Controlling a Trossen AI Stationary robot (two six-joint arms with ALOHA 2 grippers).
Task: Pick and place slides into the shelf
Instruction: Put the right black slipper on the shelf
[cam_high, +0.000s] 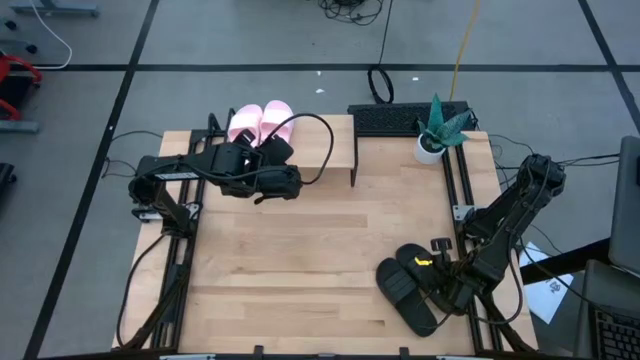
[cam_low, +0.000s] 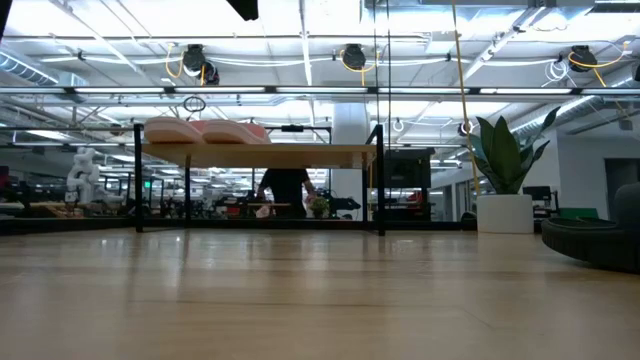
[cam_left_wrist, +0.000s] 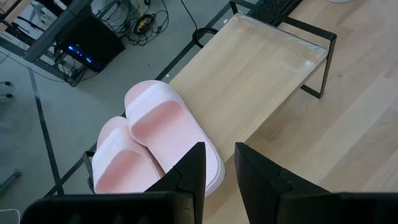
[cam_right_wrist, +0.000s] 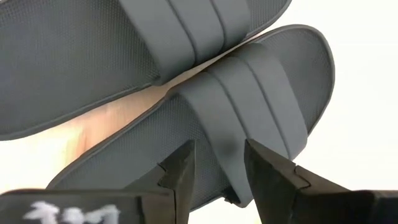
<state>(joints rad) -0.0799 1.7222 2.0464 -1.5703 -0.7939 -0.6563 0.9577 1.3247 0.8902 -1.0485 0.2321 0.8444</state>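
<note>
— Where were the slides at that moment?

— Split in two pairs. The pink slides (cam_high: 259, 122) sat side by side on the shelf (cam_high: 310, 140), at its left end, at the far edge of the worktop (cam_high: 300, 260). From table height the pink slides (cam_low: 205, 131) showed on top of the shelf (cam_low: 300, 154), with the rest of the plank bare. The black slides (cam_high: 408, 287) lay on the worktop near its front right corner, touching and splayed apart at an angle.

— And the left hand?

— The left hand (cam_high: 283, 150) hung just over the front end of the pink pair. In its wrist view the left hand (cam_left_wrist: 219, 168) had its fingers a narrow gap apart and gripped nothing, with the pink slides (cam_left_wrist: 155, 146) right beyond the tips.

— The right one?

— The right hand (cam_high: 440, 275) was low over the black pair. Up close, the right hand (cam_right_wrist: 217, 165) stood slightly parted, its fingers either side of the strap of the nearer black slide (cam_right_wrist: 249, 118), not closed on it.

— Anything else about?

— A potted plant (cam_high: 438, 130) at the far right corner, beside a keyboard (cam_high: 400, 118).
</note>
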